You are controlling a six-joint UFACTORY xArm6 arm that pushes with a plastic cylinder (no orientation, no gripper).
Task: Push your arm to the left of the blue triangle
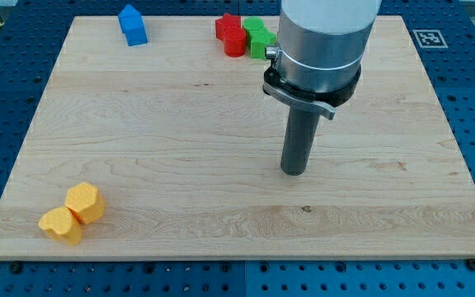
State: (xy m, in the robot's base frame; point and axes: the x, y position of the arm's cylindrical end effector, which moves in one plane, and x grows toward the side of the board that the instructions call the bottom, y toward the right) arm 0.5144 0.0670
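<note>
Resting on bare wood, my tip (293, 172) touches nothing near the board's (180, 165) middle, well apart from the blue blocks (133, 25) at the view's top left.

one view | high, angled down | near board (221, 206) | whole board seen

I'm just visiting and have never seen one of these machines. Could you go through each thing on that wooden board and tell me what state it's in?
My tip: on the board, right of centre, touching no block.
Two blue blocks: together at the view's top left.
Two red blocks: top centre, against the green ones.
Two green blocks: one partly hidden behind my arm.
Two yellow blocks: side by side, bottom left.
Wooden board: flat.
</note>
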